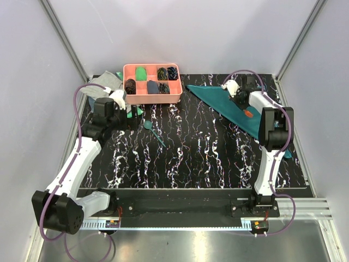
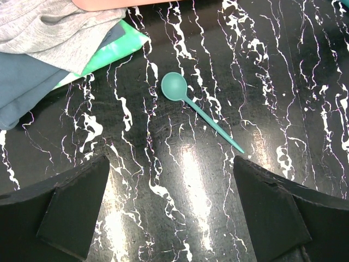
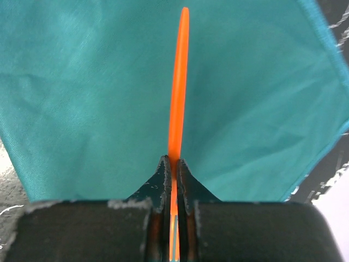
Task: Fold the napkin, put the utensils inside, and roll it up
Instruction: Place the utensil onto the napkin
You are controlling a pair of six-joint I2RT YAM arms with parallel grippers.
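Teal fabric napkin [image 1: 215,97] folded to triangle, 2 o'clock on black marbled tabletop [image 1: 207,158]. Right claw [image 3: 172,164] pinching orange plastic fork [image 3: 178,82] above it. Left claw [image 2: 172,164] wide over teal plastic spoon [image 2: 191,103], 9 o'clock. To do: place 2 utensils, roll.

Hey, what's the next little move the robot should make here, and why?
Probably lower the right end effector and let go of the orange fork: it is clamped in the shut jaws over the teal napkin, which fills the view below. The spoon lies on the table under the open left end effector and can wait.
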